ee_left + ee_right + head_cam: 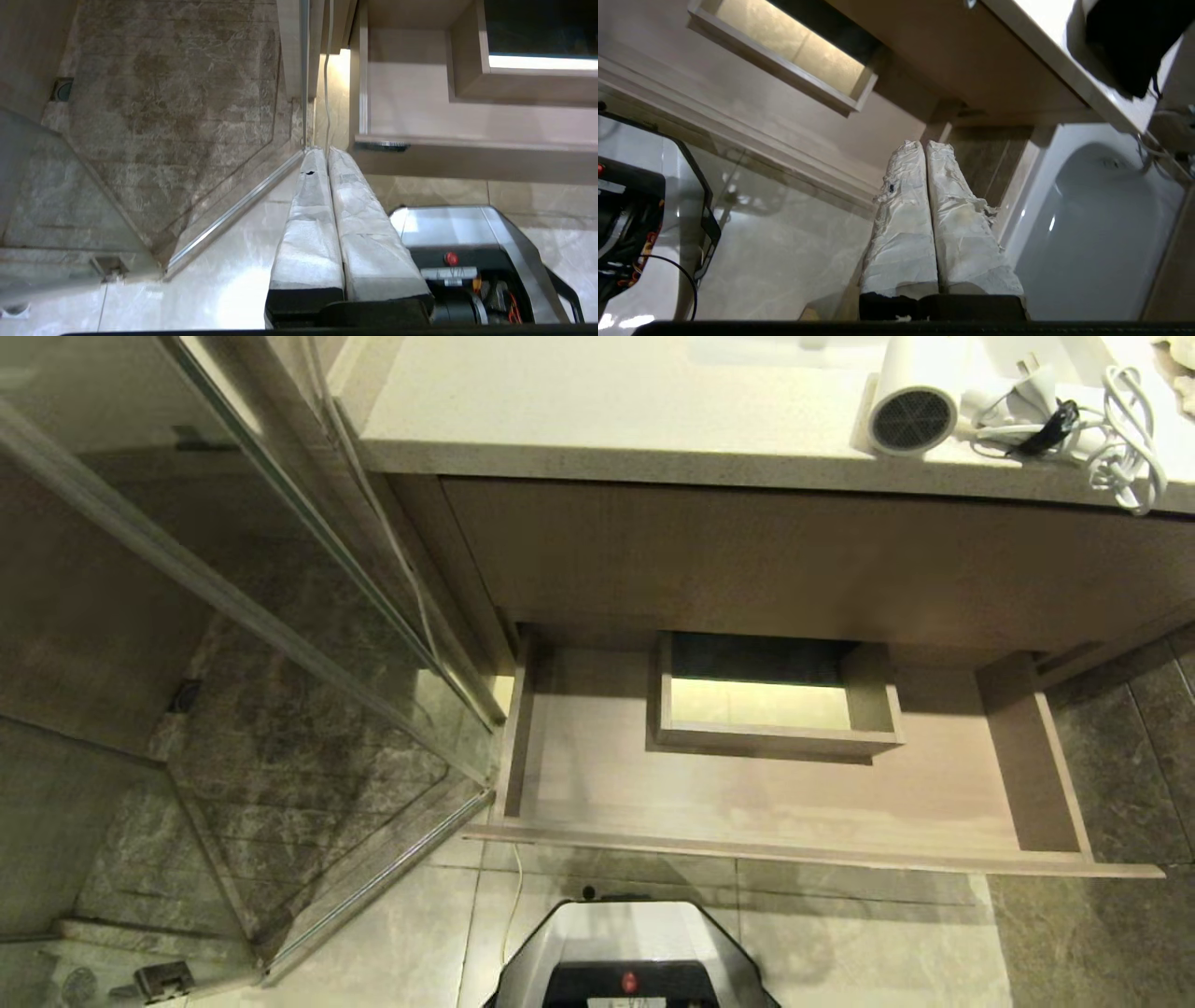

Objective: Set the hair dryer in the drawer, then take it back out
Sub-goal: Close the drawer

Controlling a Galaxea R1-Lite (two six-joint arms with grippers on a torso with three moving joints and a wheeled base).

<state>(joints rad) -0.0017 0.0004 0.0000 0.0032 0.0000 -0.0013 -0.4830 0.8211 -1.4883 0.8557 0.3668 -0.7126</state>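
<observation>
1. White dryer (917, 406) lies on the counter (597, 411) with its cord (1125, 443) bundled beside it, so it is either not yet put away or already back out; these frames cannot say which.
2. The drawer (747, 803) stands pulled out and holds nothing. The boxed cut-out (775, 705) at its back is bare too.
3. The right gripper (924, 144) has its padded fingers (901, 224) pressed together and grips nothing. It hangs off the drawer's corner, below the counter edge, with a white tub (1092, 219) off to the right of its fingers. The dryer sits above it and well apart.
4. The left gripper (321, 150) is likewise closed on nothing, parked low. The drawer's front corner and black label (380, 146) are just beyond its tips.
5. Still to do, as I judge it: either the whole cycle, or only closing the drawer.
6. Neither arm shows in the head view. Only the robot's base (635, 952) does, in front of the drawer.
</observation>
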